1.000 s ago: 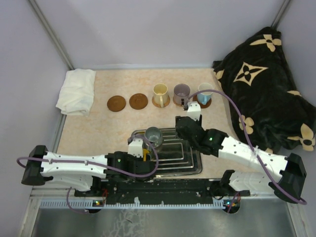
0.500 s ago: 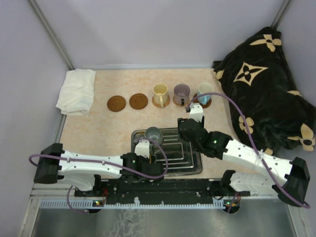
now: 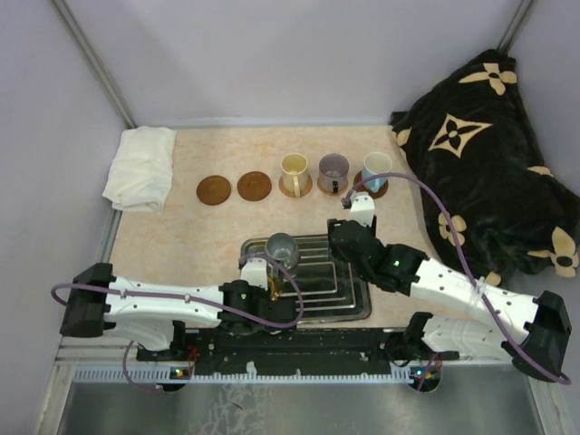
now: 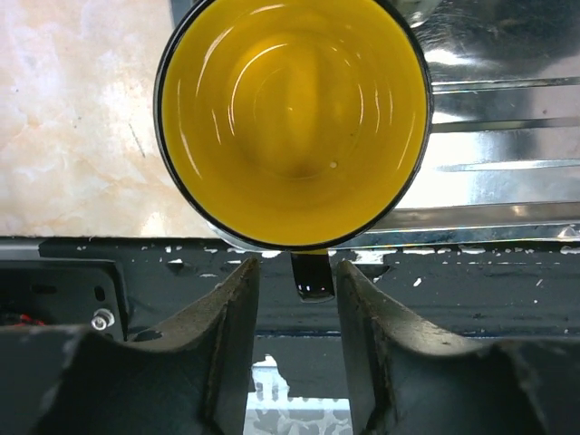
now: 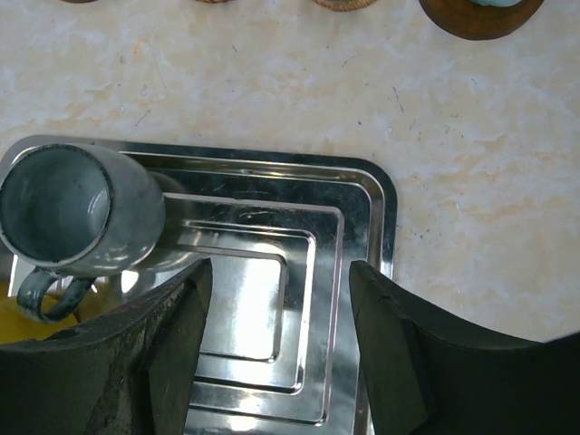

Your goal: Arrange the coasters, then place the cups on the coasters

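Observation:
An orange-yellow cup (image 4: 292,118) stands at the near left corner of the metal tray (image 3: 349,304). Its dark handle (image 4: 313,275) lies between my left gripper's (image 4: 296,313) fingers, with a slim gap on each side, so the jaws are still open. A grey cup (image 3: 282,246) (image 5: 77,213) stands on the tray's far left part. My right gripper (image 5: 281,272) (image 3: 341,237) hovers open over the tray's right half, empty. At the back, two bare coasters (image 3: 214,190) (image 3: 255,186) lie left of the cream cup (image 3: 294,170), purple cup (image 3: 333,169) and light blue cup (image 3: 376,169), each on a coaster.
A folded white cloth (image 3: 140,168) lies at the back left. A dark blanket with cream flowers (image 3: 485,172) fills the right side. The arms' black base rail (image 3: 299,343) runs along the near edge just in front of the tray.
My left arm tilted a little and its jaws narrowed round the orange-yellow cup's handle. The right gripper drifted slightly right and nearer, still open.

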`<state>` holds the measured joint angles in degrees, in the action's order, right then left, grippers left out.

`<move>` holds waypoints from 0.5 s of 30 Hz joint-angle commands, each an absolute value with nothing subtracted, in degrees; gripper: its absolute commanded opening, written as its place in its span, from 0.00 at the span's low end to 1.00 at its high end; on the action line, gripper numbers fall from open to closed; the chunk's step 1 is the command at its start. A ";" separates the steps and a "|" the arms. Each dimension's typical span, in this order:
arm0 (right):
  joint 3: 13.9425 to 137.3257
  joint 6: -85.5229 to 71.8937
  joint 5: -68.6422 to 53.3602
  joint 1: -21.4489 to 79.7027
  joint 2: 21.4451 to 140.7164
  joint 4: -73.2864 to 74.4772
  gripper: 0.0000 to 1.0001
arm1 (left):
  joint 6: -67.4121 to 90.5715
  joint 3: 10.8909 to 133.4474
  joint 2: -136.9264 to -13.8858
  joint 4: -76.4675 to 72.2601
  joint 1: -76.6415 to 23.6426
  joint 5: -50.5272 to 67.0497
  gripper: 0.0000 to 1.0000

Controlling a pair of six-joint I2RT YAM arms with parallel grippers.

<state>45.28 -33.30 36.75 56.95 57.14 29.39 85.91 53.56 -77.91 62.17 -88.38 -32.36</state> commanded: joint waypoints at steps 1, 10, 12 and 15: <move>45.56 -34.40 37.62 57.13 56.22 27.30 0.63 | 90.08 52.46 -76.32 66.44 -88.64 -30.42 0.44; 45.53 -34.92 37.27 57.13 57.21 27.10 0.64 | 91.01 50.66 -75.52 66.98 -88.66 -28.74 0.41; 45.49 -34.95 37.29 57.13 57.23 27.06 0.64 | 91.02 50.25 -75.50 66.68 -88.63 -28.90 0.41; 45.53 -34.90 37.18 57.17 57.47 26.83 0.64 | 91.01 49.78 -75.67 66.30 -88.62 -29.24 0.42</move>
<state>45.25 -34.04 36.34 56.97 57.17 29.15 88.07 50.68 -76.60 63.79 -88.38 -29.30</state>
